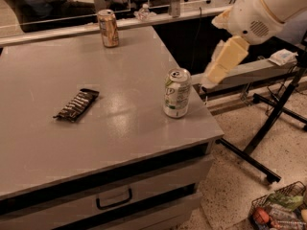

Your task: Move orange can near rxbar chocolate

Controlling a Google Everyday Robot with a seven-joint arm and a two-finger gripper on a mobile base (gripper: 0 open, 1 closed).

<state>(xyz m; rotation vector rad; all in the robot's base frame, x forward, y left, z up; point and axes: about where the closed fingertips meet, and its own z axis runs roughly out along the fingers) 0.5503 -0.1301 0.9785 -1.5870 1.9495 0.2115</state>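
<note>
The orange can (108,28) stands upright at the far edge of the grey table (124,128). The rxbar chocolate (76,105), a dark flat wrapper with pale lettering, lies on the left part of the table. My gripper (221,63) hangs in the air off the table's right edge, to the right of a white and green can (177,93). It is well short of the orange can and holds nothing that I can see. The white arm (268,8) reaches in from the upper right.
The white and green can stands near the table's right front corner. A black stand (268,128) and a grey shelf (249,71) lie to the right. A wire basket (280,212) with groceries sits on the floor. A drawer handle (114,200) is below the tabletop.
</note>
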